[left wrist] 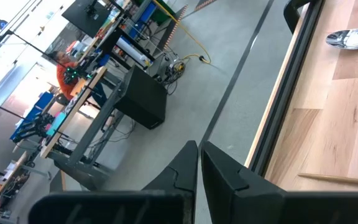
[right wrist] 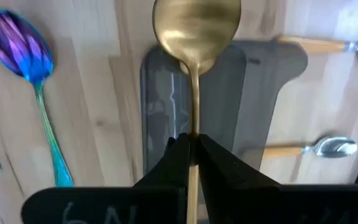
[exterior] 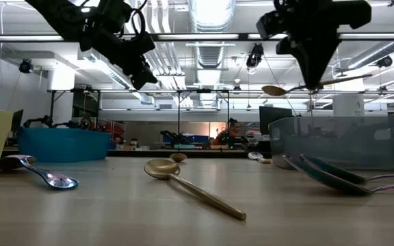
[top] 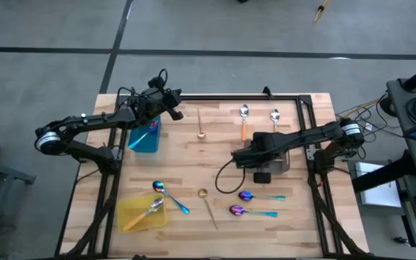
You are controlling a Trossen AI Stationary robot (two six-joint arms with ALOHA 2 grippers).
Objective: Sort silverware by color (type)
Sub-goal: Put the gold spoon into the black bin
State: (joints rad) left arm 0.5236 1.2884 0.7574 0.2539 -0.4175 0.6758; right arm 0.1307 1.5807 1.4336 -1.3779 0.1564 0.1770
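Overhead on a wooden table [top: 193, 155]: right gripper [right wrist: 192, 149], jaws clamped on the handle of a gold spoon [right wrist: 195, 25], held above the grey tray [top: 280, 162] near the table's middle. Left gripper [left wrist: 199, 162], jaws shut and empty, raised over the far left edge beside the teal tray [top: 144, 137].

Sorting judged partly done. Already inside the yellow tray [top: 141, 214]: one orange-handled spoon [top: 144, 212]. Contents of the teal and grey trays not clear.

Still loose on the table: two orange-handled spoons [top: 244, 119] at the far edge, a gold spoon [top: 201, 124] beside them, another gold spoon [top: 209, 206] near the front, two iridescent spoons [top: 255, 196] right of it, one iridescent spoon [top: 169, 193] just beside the yellow tray.

Nothing blocking the drop into the grey tray. Beyond the table, a person at a workbench.
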